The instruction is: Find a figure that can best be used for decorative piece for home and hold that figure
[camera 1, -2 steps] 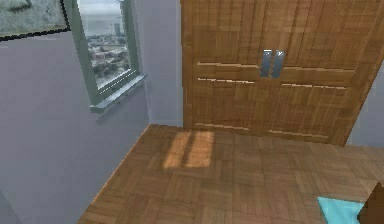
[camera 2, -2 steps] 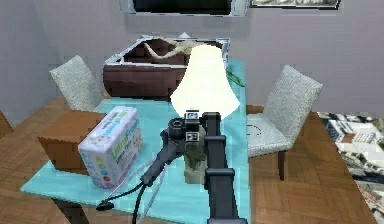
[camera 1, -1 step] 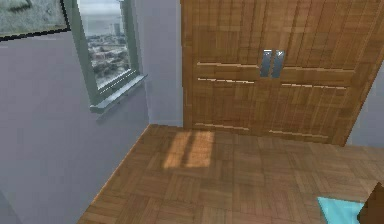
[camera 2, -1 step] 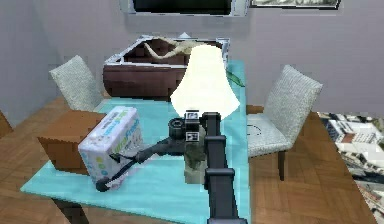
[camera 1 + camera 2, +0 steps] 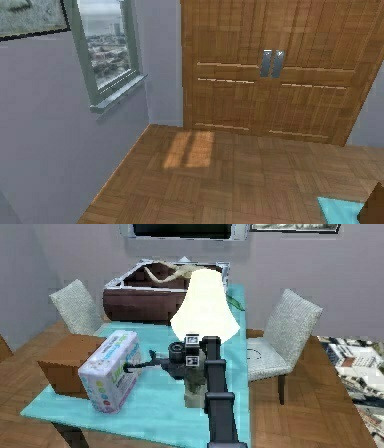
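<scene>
My tool (image 5: 138,367) hangs near the pastel box (image 5: 106,374) on the teal surface (image 5: 160,414) (whether it holds anything, I cannot tell).

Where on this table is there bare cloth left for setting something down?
Bare cloth lies between the arm and the chair at the view's right, and along the near edge between the pastel box and the arm. Crowded at left and far side: brown box, dark crate, lamp.
</scene>
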{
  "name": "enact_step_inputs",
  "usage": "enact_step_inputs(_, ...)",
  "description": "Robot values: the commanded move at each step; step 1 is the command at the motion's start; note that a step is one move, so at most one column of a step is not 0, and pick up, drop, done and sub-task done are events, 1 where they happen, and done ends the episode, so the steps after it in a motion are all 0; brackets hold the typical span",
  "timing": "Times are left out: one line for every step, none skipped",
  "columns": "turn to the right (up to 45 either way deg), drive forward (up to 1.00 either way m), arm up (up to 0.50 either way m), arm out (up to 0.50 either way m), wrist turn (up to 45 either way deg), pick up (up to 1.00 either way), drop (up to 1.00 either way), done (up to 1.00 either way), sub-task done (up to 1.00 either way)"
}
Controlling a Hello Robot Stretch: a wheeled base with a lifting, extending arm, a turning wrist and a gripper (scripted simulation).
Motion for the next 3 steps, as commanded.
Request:
enact_step_inputs(0.0, 0.00, 0.00, 0.00, 45.0, 0.00, 0.00, 0.00, 0.00)
enact_step_inputs(0.0, 0.00, 0.00, 0.00, 6.0, 0.00, 0.00, 0.00, 0.00)
enact_step_inputs(0.0, 0.00, 0.00, 0.00, 0.0, 1.00, 0.00, 0.00, 0.00)
